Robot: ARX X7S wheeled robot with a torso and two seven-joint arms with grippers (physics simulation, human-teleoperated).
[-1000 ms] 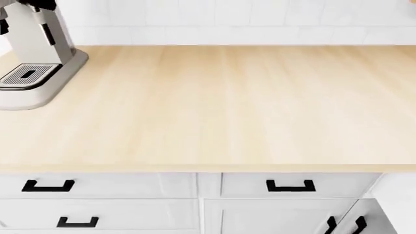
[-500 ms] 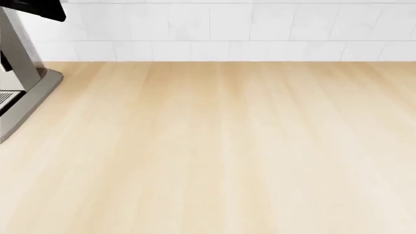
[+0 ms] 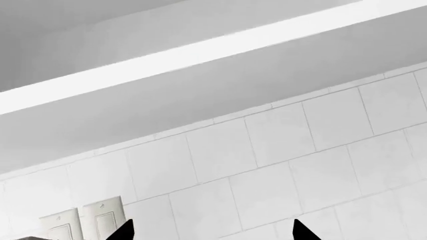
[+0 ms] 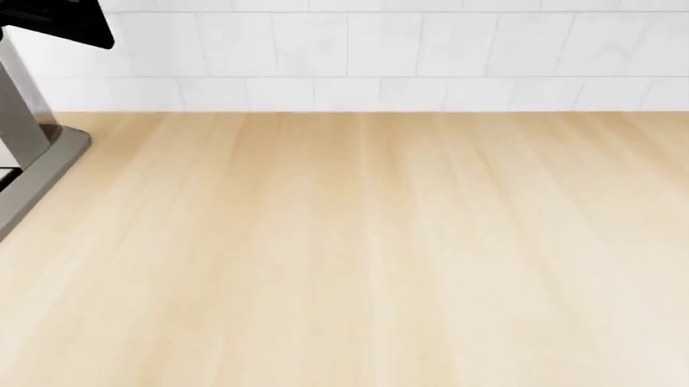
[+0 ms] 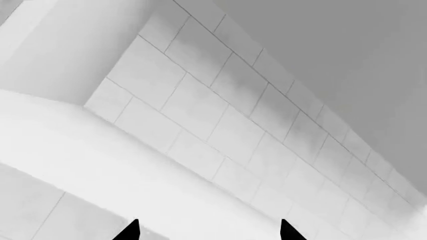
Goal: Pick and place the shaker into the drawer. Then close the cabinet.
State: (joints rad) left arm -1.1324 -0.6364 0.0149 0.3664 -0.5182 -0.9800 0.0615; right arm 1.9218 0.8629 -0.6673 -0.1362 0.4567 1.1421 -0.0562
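Left pincer, right pincer: tips apart, released, empty; no legible writing anywhere.

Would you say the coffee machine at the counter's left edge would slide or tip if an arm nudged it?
The coffee machine would probably slide rather than tip: its visible base sits flat and broad on the smooth wooden countertop. It likely feels heavy, judging by its thick grey metal-looking column, though most of it is out of view.

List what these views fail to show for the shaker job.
- Shaker: in no view.
- Cabinet and drawers: below the head view's bottom edge; only the countertop shows.
- Coffee machine: cut off by the head view's left edge.
- Left gripper and right gripper: only fingertips show, apart, holding nothing.
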